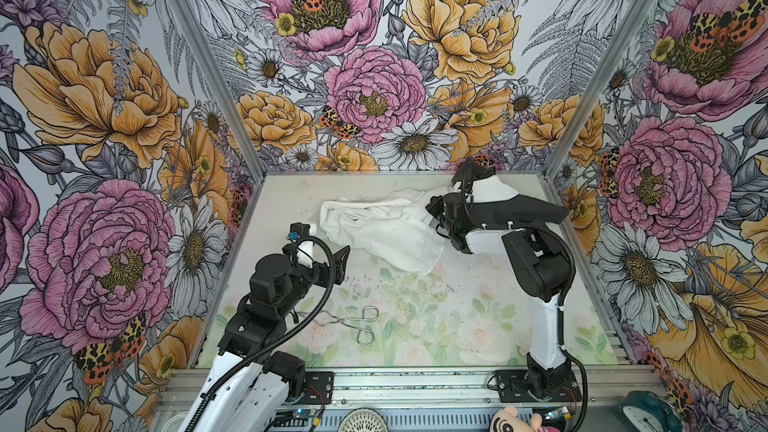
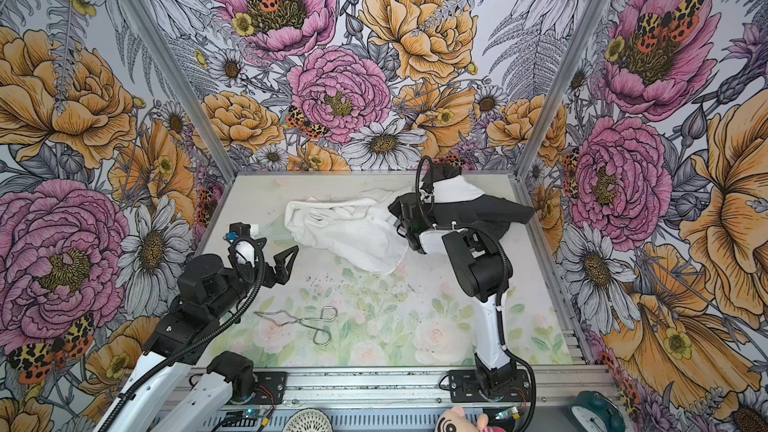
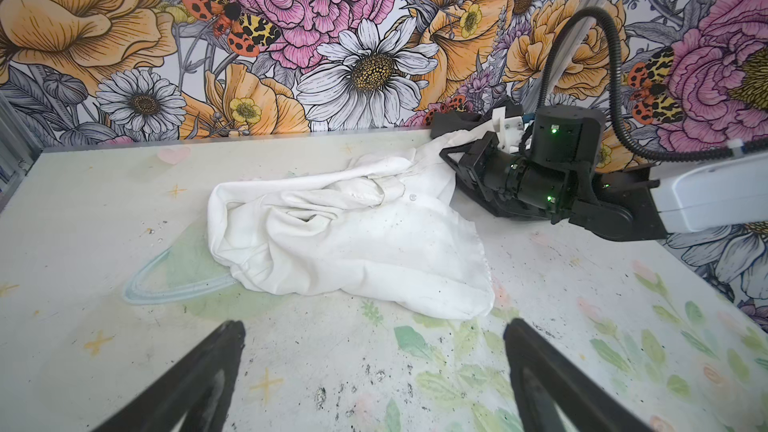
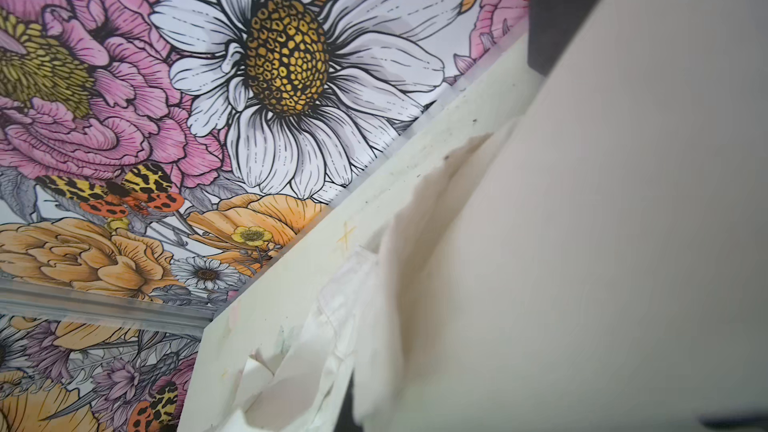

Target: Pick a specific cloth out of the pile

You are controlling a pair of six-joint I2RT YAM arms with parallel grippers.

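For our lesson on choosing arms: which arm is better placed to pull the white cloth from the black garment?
Right, probably: the right claw is shut on the white cloth beside the black garment; the left claw hangs open, short of the cloth.

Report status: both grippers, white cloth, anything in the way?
Left gripper open, off the cloth. Right gripper shut on white cloth. Black garment under cloth's far end.

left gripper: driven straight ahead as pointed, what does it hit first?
Likely the near edge of the white cloth, straight ahead of the open left gripper in the left wrist view. If pitched down enough, bare table first; depth unclear.
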